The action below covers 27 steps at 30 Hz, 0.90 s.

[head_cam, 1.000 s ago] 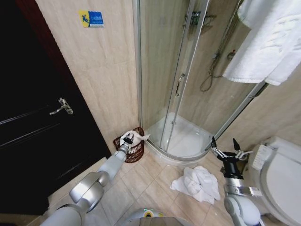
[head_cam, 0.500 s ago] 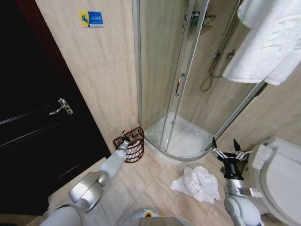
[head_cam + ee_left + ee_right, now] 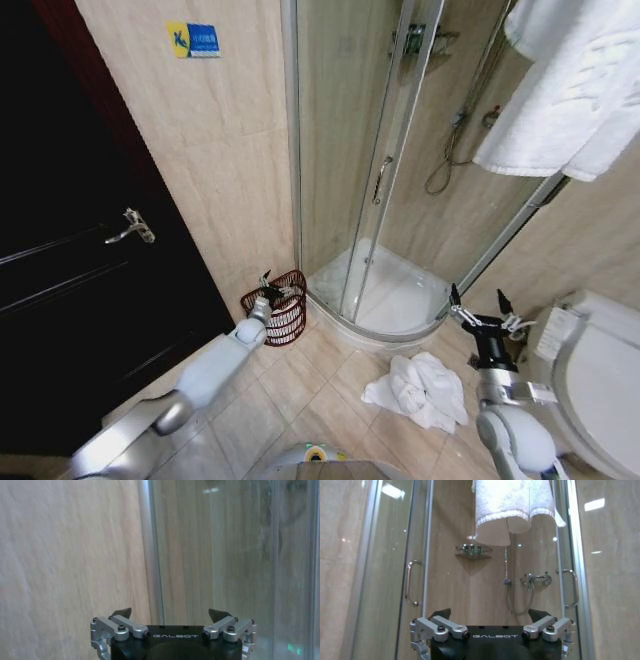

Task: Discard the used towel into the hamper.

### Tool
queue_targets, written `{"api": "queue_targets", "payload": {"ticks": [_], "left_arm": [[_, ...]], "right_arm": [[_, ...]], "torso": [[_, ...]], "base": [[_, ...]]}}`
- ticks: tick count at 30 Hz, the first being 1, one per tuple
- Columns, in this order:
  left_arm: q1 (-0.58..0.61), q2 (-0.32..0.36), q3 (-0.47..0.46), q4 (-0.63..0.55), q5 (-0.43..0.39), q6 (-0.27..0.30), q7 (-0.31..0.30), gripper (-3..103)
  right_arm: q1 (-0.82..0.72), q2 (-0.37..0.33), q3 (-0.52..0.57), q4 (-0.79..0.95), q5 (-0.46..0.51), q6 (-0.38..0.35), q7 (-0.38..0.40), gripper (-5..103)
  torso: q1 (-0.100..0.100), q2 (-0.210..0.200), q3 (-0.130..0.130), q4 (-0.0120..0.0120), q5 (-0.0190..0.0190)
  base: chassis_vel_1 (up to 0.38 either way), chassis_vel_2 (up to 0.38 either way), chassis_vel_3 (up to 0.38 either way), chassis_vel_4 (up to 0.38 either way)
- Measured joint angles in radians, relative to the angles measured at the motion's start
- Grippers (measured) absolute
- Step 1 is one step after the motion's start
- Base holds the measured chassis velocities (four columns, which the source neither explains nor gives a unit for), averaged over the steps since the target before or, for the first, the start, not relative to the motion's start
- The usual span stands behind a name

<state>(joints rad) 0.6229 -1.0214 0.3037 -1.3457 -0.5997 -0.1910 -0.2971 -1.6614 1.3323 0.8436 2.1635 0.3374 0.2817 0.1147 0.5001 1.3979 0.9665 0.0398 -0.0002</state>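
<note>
A: Left gripper (image 3: 268, 283) — where is it sitting?

B: It is hovering right over the rim of the hamper (image 3: 288, 318), fingers spread wide, nothing between them. In the left wrist view the same gripper (image 3: 170, 612) is showing both fingertips well apart and pointing at the tiled wall (image 3: 65, 555) and the glass shower door (image 3: 220, 551).

A: And the hamper itself?

B: It is standing on the floor tiles (image 3: 300, 385) in the corner, against the beige wall and just beside the shower tray (image 3: 395, 305). Dark reddish wire lattice, upright. A white cloth is lying inside it.

A: Right gripper?

B: The right gripper (image 3: 483, 312) is waiting low on the right, pointing up, fingers splayed open and empty. In the right wrist view the gripper (image 3: 490, 612) is facing the shower door handle (image 3: 409, 583) and a white towel hanging above (image 3: 510, 506).

A: Anything on the floor?

B: A crumpled white towel (image 3: 420, 390) is lying on the tiles just beside the right arm, well apart from the hamper. The toilet (image 3: 600, 375) is sitting at the right edge, the dark door (image 3: 70, 280) on the left.
</note>
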Motion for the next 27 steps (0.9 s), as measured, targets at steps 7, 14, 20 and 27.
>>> {"api": "queue_targets", "payload": {"ticks": [7,14,20,27], "left_arm": [[0.049,0.121,-0.120,-0.272,-0.114,0.096,-0.050,100],[0.169,0.236,-0.323,-0.539,-0.214,0.181,-0.011,100],[0.278,0.267,-0.485,-0.679,-0.230,0.241,-0.076,100],[0.505,0.218,-0.711,-0.764,-0.175,0.271,-0.075,100]], "right_arm": [[-0.001,-0.004,0.007,0.076,-0.044,-0.067,0.072,100],[-0.015,-0.014,0.007,0.172,-0.048,-0.107,0.078,100],[-0.035,-0.019,0.004,0.259,-0.031,-0.127,0.013,100],[-0.040,-0.003,0.017,0.272,0.001,-0.100,-0.016,100]], "torso": [[0.000,0.000,0.000,-0.0003,0.0000],[0.000,0.000,0.000,-0.0001,-0.0001],[0.000,0.000,0.000,-0.0009,-0.0002],[0.000,0.000,0.000,-0.0002,-0.0002]], "base": [[0.000,0.000,0.000,0.000],[0.000,0.000,0.000,0.000],[0.000,0.000,0.000,0.000],[0.000,0.000,0.000,0.000]]}}
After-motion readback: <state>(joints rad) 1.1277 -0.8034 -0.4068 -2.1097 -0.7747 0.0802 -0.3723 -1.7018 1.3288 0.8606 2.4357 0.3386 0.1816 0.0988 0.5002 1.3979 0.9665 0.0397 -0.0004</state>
